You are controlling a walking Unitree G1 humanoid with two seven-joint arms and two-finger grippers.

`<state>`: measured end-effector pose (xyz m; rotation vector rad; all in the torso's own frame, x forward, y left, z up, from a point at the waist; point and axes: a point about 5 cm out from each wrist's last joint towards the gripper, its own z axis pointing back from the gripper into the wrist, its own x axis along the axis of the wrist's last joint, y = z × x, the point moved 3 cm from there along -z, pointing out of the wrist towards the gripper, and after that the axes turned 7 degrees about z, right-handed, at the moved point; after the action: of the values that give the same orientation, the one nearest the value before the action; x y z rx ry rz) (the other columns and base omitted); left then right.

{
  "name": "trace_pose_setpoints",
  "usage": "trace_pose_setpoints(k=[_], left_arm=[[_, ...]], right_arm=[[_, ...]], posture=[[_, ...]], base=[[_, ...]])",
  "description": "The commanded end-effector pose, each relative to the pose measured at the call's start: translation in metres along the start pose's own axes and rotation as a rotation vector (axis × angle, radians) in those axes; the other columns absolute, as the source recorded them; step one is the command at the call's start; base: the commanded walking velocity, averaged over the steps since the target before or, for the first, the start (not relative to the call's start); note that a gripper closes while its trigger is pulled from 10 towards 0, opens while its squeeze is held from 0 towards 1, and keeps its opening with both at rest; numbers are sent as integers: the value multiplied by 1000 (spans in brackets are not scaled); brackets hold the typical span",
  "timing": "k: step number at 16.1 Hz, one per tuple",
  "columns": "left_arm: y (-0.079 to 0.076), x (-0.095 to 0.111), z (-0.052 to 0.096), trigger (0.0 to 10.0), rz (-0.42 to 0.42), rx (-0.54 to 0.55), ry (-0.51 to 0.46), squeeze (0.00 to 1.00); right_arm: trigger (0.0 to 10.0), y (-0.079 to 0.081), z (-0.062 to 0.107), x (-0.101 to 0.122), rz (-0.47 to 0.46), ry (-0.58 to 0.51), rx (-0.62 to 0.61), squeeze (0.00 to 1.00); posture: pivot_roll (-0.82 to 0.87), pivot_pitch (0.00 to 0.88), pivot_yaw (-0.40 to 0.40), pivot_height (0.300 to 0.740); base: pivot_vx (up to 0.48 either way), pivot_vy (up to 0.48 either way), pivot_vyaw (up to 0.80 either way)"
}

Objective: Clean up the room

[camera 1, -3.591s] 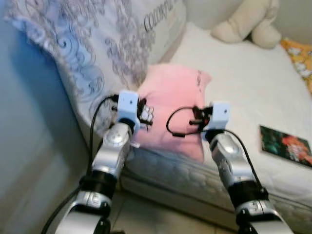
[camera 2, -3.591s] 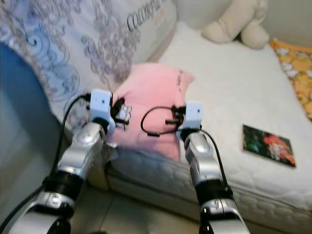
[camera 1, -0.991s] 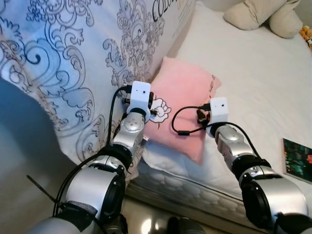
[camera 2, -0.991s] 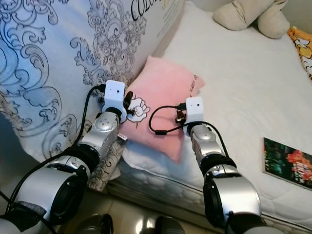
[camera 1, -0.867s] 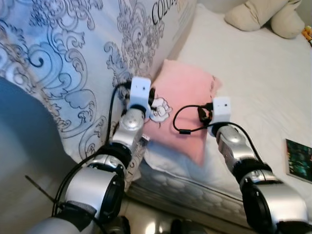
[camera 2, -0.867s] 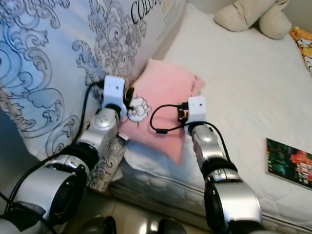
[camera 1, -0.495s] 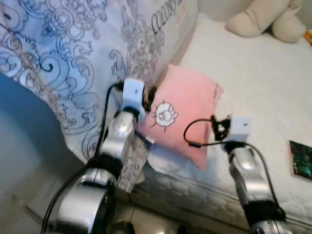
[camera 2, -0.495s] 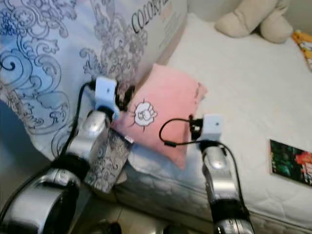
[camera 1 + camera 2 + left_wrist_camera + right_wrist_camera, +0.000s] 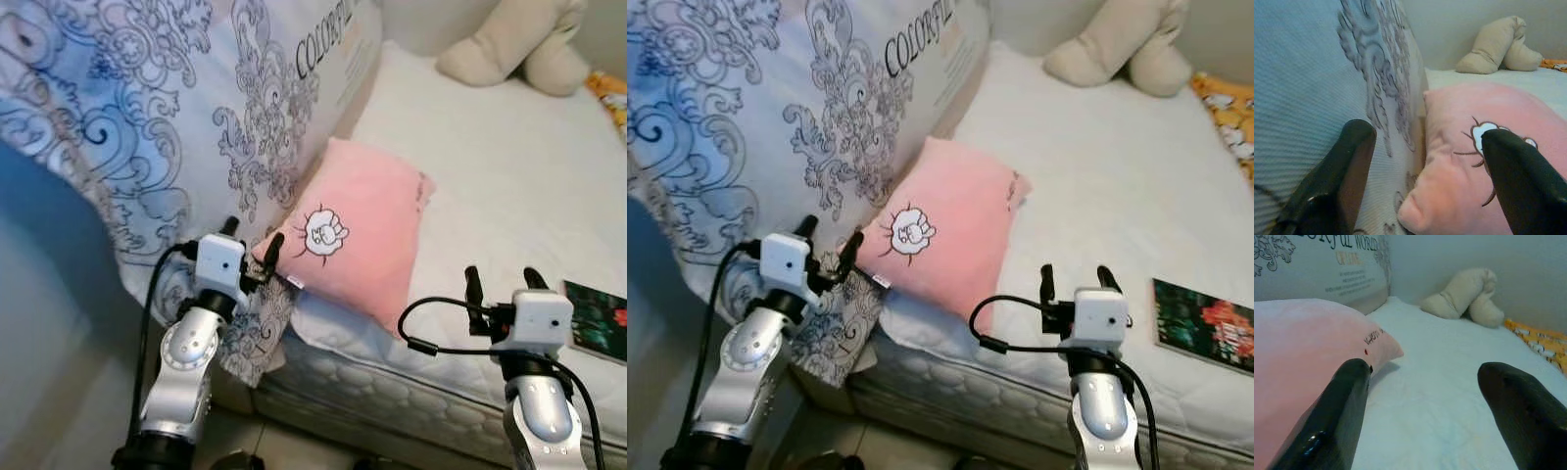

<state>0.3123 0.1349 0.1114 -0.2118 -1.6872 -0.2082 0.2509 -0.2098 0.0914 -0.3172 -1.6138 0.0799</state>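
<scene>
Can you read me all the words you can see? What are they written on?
"COLORFUL WORLD", partly cut off: on the big blue patterned bedding bag.
Smaller lines under it: too blurred to read.
Small dark writing on the pink pillow: too blurred to read.
Book cover: no words readable.

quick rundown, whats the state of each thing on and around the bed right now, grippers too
left gripper: open, empty, at the pink pillow's lower corner
right gripper: open, empty, above the mattress edge
square pink pillow with a cartoon patch: lying on the mattress beside the big patterned pillow
large white pillow with blue-grey scroll pattern: leaning at the bed's head end
beige plush toy: lying at the far end
dark picture book: closed, flat on the white mattress
</scene>
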Motion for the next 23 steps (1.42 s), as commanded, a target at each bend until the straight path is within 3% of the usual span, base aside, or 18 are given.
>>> trace_pose_setpoints(k=[1,3,4,6,8,16,23], left_arm=[[2,-3,0,10000,-31,24,28,0],[3,-8,-3,10000,32,34,63,0],[4,-11,-6,10000,60,53,83,0],[4,-13,-13,10000,77,59,92,0],[1,-10,-18,10000,74,46,94,0],[-13,-1,-41,10000,78,-46,75,0],[-13,-1,-45,10000,67,-69,81,0]], right_arm=[[10000,-3,-6,-9,-105,76,-20,1000],[10000,6,-15,-12,-156,106,14,1000],[10000,8,-23,-11,-174,102,10,0],[10000,6,-35,-10,-199,99,-32,0],[10000,-1,-37,-12,-239,119,-73,0],[10000,1,-42,-6,-128,86,-74,0],[10000,9,-45,-4,-108,79,-37,0]], posture=[[-27,0,-56,740],[-28,0,-54,740],[-31,0,-46,740],[-41,0,-33,740],[-57,0,-19,740],[-106,0,25,740],[-98,0,25,740]], base=[[0,0,0],[0,-227,0],[0,-480,0],[0,-480,0],[0,-476,0],[0,-460,-80],[0,-443,0]])
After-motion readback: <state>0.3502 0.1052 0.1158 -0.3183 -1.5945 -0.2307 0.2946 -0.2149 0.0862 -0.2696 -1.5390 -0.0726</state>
